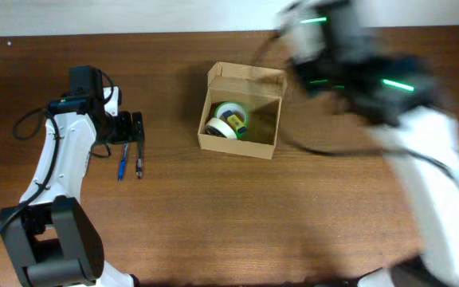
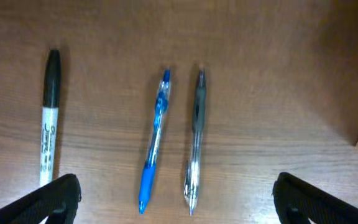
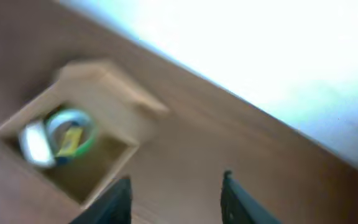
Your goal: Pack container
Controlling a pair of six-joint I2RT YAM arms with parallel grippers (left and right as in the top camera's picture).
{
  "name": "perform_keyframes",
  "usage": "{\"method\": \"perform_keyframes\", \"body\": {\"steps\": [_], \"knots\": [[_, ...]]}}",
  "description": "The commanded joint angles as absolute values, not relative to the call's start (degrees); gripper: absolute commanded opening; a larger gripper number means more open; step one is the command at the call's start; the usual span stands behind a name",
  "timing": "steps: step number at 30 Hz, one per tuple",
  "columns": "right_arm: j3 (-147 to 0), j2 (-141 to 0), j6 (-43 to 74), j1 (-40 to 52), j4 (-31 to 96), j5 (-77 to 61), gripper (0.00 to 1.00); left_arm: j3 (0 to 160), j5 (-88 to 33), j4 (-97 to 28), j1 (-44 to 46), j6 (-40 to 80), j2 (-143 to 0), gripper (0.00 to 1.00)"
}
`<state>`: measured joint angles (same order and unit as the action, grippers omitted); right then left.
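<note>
The container [image 1: 237,147], a tan cardboard box with its flap lid open at the back, sits mid-table. Inside lie a green tape roll [image 1: 232,113] and a white one [image 1: 217,127]. The right wrist view shows the container [image 3: 114,81] at the left, blurred, with both rolls [image 3: 72,132] in it. My right gripper [image 3: 176,186] is open over bare table to the right of the box, nothing between its fingers. My right arm [image 1: 357,72] is a blur beyond the box's right side. My left gripper [image 1: 131,127] hangs wide open over the pens at the left.
A blue pen [image 2: 154,143] and a clear grey pen [image 2: 194,143] lie side by side between my left fingers. A black-capped marker [image 2: 48,118] lies just left of them. In the overhead view the blue pen [image 1: 123,166] and grey pen [image 1: 139,166] show below the gripper.
</note>
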<state>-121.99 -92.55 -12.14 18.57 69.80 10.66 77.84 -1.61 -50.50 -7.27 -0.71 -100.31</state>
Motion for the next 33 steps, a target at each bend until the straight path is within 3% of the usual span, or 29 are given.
{"method": "perform_keyframes", "body": {"steps": [1, 3, 9, 13, 15, 19, 26, 30, 33], "knots": [[-121.1, -92.2, -0.4, 9.3, 73.8, 8.6, 0.45, 78.6, -3.6, -49.8, -7.4, -1.8, -100.6, 0.99], [-121.0, -92.4, 3.0, 3.4, 77.5, 5.2, 0.45, 78.6, -6.3, -49.8, -7.4, -1.8, -100.6, 0.99], [-118.1, -95.7, 9.8, -11.9, 85.0, -2.9, 0.6, 82.8, -9.2, -55.4, -7.4, -7.9, -100.6, 1.0], [-114.5, -98.0, 10.0, -17.3, 85.1, -6.8, 0.76, 91.1, -2.1, -63.1, -8.1, -8.9, -100.6, 1.0], [-112.6, -99.4, 10.0, -19.2, 85.0, -7.2, 0.99, 96.7, 4.6, -67.4, -8.8, -8.9, -100.6, 1.0], [-110.1, -102.0, 10.0, -20.7, 84.2, -7.1, 0.99, 104.4, 11.3, -71.0, -11.9, -11.9, -100.6, 1.0], [-109.5, -105.8, 9.9, -20.7, 84.0, -6.9, 0.99, 105.0, -0.6, -73.1, -22.9, -18.3, -105.3, 1.0], [-109.5, -106.1, 10.0, -20.7, 84.0, -6.9, 0.99, 105.0, -2.4, -72.4, -24.2, -20.4, -109.3, 0.91], [-109.5, -106.1, 10.0, -20.7, 84.0, -6.9, 0.99, 105.0, -0.8, -71.0, -22.6, -23.0, -114.3, 0.78]]}}
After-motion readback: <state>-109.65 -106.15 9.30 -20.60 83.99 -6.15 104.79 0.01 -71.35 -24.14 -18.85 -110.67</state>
